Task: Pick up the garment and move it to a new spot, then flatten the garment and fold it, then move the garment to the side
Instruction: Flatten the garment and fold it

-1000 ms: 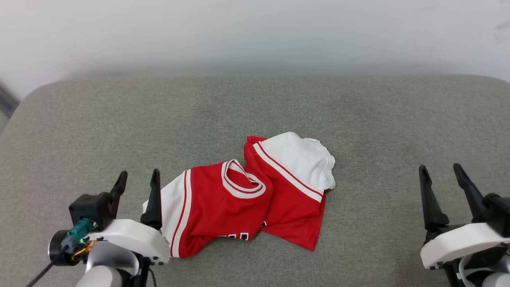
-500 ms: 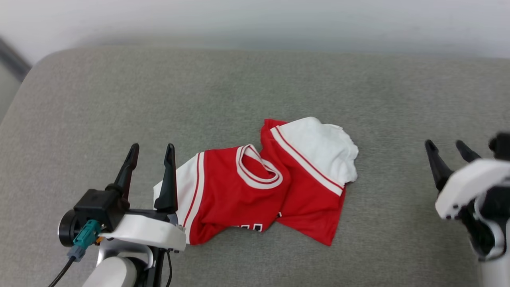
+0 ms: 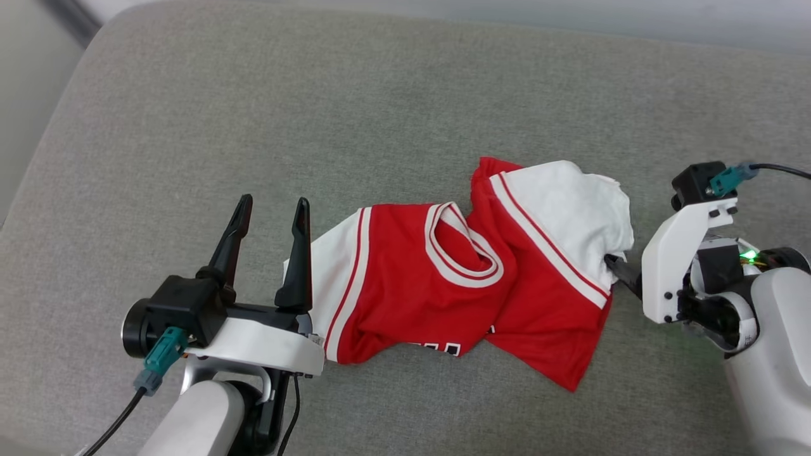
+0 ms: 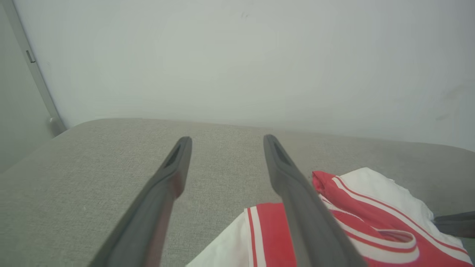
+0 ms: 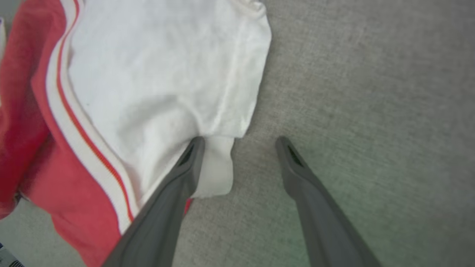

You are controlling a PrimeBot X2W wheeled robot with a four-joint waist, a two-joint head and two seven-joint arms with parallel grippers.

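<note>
Head view: I see the garment [image 3: 405, 278] crumpled on the grey padded surface [image 3: 190, 126], my left claw [image 3: 274, 200] just beside its white sleeve [image 3: 332, 266]. Left wrist: that claw gapes wide, empty. Right wrist: my right claw [image 5: 240, 139] spread wide, one finger [image 5: 178, 174] over the other sleeve's hem, gripping nothing

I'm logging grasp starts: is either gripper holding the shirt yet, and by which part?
Nothing is held. The right gripper is open, one finger at the garment's white sleeve edge; the left gripper is open beside the other sleeve.
</note>
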